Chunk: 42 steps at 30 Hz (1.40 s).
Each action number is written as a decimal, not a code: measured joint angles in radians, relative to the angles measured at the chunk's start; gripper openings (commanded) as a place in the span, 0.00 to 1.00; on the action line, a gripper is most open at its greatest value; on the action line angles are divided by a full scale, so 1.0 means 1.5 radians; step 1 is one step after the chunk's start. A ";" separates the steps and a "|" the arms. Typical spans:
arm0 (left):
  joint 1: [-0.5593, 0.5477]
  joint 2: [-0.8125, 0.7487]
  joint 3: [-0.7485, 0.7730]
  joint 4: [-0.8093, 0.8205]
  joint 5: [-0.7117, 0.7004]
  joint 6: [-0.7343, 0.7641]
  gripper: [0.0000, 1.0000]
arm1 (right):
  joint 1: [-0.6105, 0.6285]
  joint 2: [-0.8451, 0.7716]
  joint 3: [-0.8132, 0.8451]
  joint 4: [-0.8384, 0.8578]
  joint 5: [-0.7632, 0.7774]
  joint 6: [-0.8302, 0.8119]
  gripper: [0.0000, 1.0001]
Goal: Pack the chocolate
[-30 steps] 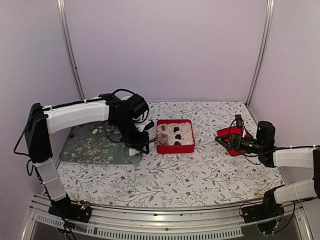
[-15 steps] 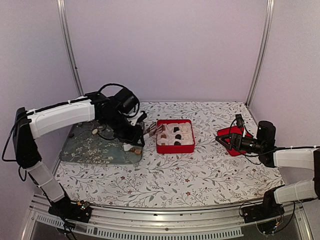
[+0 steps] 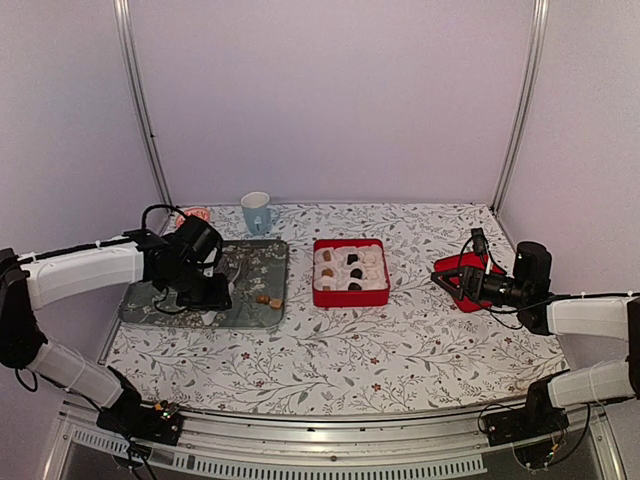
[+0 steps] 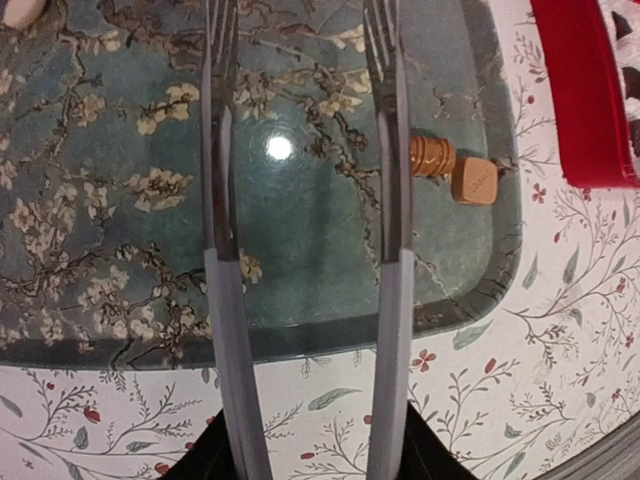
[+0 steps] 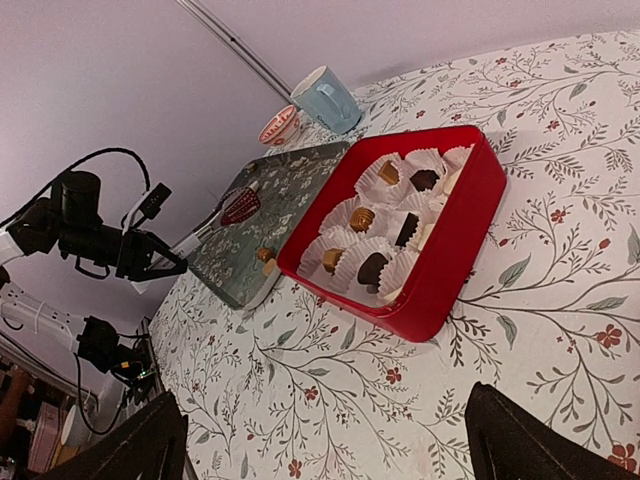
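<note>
The left fingers (image 4: pixel 218 180) hang spread apart over the dark flowered tray (image 4: pixel 120 250), with only the tray's glossy face between them. Just right of them in the wrist view, two tan lumps of chocolate (image 4: pixel 474 181) lie side by side near the tray's right edge. More chocolate, dark and tan, sits in white paper cups inside the red box (image 3: pixel 350 296) at the centre of the overhead frame, just right of the tray on the table (image 3: pixel 400 340). At the right of that frame the right fingers (image 5: pixel 130 450) are wide open and hold nothing. They sit by a flat red piece (image 3: pixel 470 265), and I cannot tell if they touch it. A blue cup (image 3: pixel 256 212) and a small bowl (image 3: pixel 192 215) stand behind the tray.
</note>
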 measured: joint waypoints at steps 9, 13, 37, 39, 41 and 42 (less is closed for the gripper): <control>0.011 0.029 -0.075 0.087 -0.004 -0.028 0.52 | 0.000 0.000 0.003 -0.005 -0.005 0.000 0.99; 0.011 0.035 -0.093 0.112 0.003 -0.034 0.60 | 0.000 0.000 0.007 -0.012 -0.004 0.000 0.99; 0.012 -0.041 -0.075 0.134 -0.006 -0.029 0.99 | -0.018 -0.037 0.061 -0.194 0.135 -0.016 0.99; 0.012 -0.047 -0.060 0.134 -0.015 -0.029 0.99 | -0.027 -0.040 0.070 -0.224 0.183 -0.007 0.98; 0.012 -0.049 -0.046 0.135 -0.023 -0.029 0.99 | -0.038 -0.041 0.079 -0.251 0.230 0.007 0.90; 0.012 -0.048 -0.042 0.138 -0.026 -0.029 0.99 | -0.045 -0.041 0.084 -0.269 0.259 0.016 0.86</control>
